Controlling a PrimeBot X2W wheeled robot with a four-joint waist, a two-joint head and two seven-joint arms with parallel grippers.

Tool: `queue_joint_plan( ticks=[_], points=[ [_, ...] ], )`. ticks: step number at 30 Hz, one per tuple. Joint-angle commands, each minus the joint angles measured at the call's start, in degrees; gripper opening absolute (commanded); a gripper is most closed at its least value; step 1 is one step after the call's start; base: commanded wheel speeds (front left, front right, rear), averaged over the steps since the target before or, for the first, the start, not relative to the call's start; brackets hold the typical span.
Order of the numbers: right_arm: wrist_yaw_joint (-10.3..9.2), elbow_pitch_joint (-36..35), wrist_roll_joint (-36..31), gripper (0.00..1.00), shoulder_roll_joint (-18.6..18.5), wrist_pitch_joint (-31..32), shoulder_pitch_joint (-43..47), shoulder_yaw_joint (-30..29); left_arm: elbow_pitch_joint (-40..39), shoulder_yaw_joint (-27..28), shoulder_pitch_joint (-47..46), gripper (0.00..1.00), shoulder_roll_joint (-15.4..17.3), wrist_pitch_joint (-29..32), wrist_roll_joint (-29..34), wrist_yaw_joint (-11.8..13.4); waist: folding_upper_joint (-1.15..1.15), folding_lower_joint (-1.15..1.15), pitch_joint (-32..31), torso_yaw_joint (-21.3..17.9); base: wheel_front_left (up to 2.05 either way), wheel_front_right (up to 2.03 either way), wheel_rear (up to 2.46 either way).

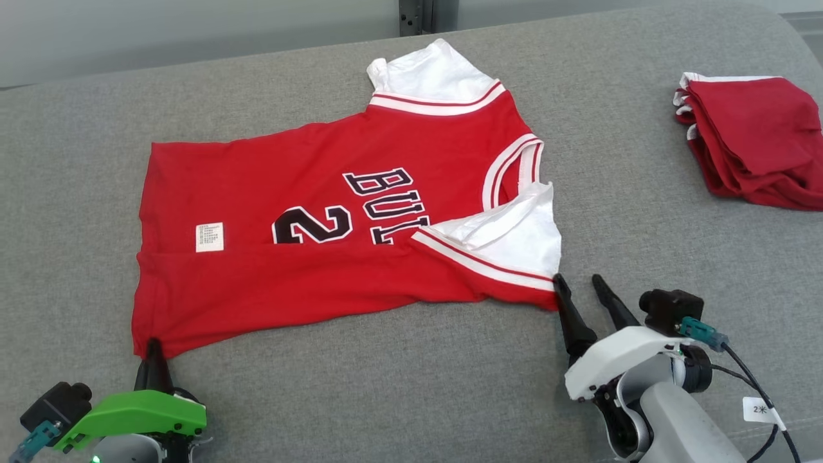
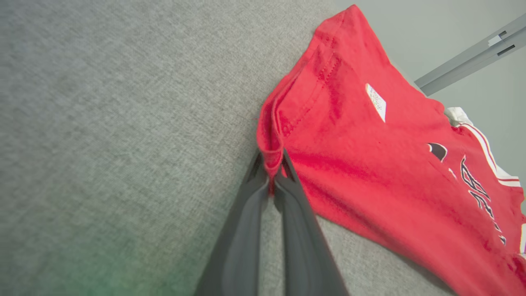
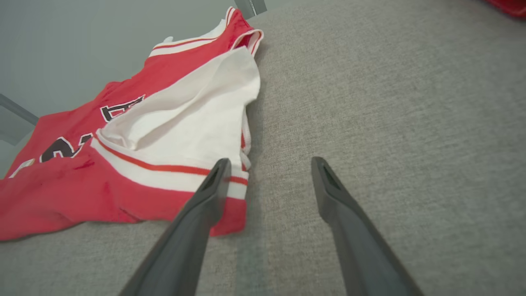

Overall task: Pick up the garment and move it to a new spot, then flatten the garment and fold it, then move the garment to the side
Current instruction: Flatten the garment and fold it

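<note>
1. Now the left pincer (image 1: 154, 347) is clamping tight on the nearest bottom-hem corner of the red short-sleeved jersey with white sleeves and black lettering (image 1: 308, 270), and the cloth is bunching up between its dark fingers (image 2: 242, 222).
2. Ahead and to the right of that pincer, the jersey is lying spread out and slightly creased on the grey woven upholstery (image 1: 386, 399). Its near edge is folding over onto the front.
3. Just beyond the pinched corner, a small white care label (image 1: 209, 236) is showing on the red cloth.
4. The right pincer (image 1: 578, 283) is standing wide apart and gripping nothing. One finger is sitting at the corner of the near sleeve's red-and-white cuff, and the other is hanging over bare upholstery to the right of it. Whether the first finger is pressing on the cloth, I cannot tell.
5. Well beyond the right pincer and off to its right, a folded pile of red garments with white trim (image 1: 752, 141) is resting apart from the jersey.
6. Far past both pincers, a dark metal post (image 1: 415, 16) is rising behind the upholstery's far edge.
</note>
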Motion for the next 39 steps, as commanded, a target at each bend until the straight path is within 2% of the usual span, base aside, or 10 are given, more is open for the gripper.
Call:
queue_joint_plan(
  ticks=[1,13,14,15,17,18,19,25,28,39],
  points=[
    [0.01,1.5,0.11,1.0,-0.06,0.66,-0.84,0.98,0.63,0.02,-0.64,0.0,0.25,-0.34,-0.09,-0.18,0.0,0.0,-0.14,0.55,0.0,0.0,0.0],
    [0.01,6.2,1.99,1.0,0.1,1.55,-2.95,7.81,2.35,-0.67,-1.31,0.0,-0.12,-1.35,-0.45,-1.55,0.0,0.0,-0.93,1.28,0.0,0.0,0.0],
    [0.01,6.56,2.0,0.92,0.11,1.65,-3.2,8.29,2.39,-0.69,-1.33,0.0,-0.09,-1.36,-0.43,-1.66,0.0,0.0,-0.96,1.25,0.0,0.0,0.0],
    [0.01,6.94,2.03,0.51,0.12,1.98,-3.53,8.75,2.4,-0.74,-1.38,0.0,-0.05,-1.4,-0.42,-1.7,0.0,0.0,-0.95,1.21,0.0,0.0,0.0],
    [0.01,7.99,2.81,0.29,0.12,2.66,-4.32,9.49,2.37,-0.76,-1.58,0.0,0.02,-1.53,-0.44,-1.68,0.0,0.0,-0.83,1.08,0.0,0.0,0.0],
    [0.01,8.72,3.13,0.13,0.13,3.26,-4.77,9.93,2.32,-0.8,-1.66,0.0,0.05,-1.55,-0.46,-1.7,0.0,0.0,-0.75,1.01,0.0,0.0,0.0],
    [0.01,9.51,3.3,0.02,0.14,3.7,-5.33,10.33,2.3,-0.84,-1.74,0.0,0.08,-1.54,-0.47,-1.73,0.0,0.0,-0.68,0.95,0.0,0.0,0.0],
    [-0.05,12.81,4.24,0.0,-0.09,2.27,-9.14,11.67,1.87,-1.68,-2.27,0.0,-0.03,-1.74,0.18,-2.04,0.0,0.0,-0.68,1.08,0.0,0.0,0.0],
    [-0.05,12.46,5.16,0.0,-1.64,0.75,-9.78,10.92,0.94,-2.01,-2.2,0.0,-0.08,-2.33,0.48,-2.53,0.0,0.0,-1.08,1.03,0.0,0.0,0.0],
    [-0.05,3.02,7.01,0.0,-8.66,1.98,-3.2,3.39,-7.34,-3.17,2.61,0.0,0.66,-2.27,0.63,-4.82,0.0,0.0,-2.98,-0.24,0.0,0.0,0.0]
  ],
)
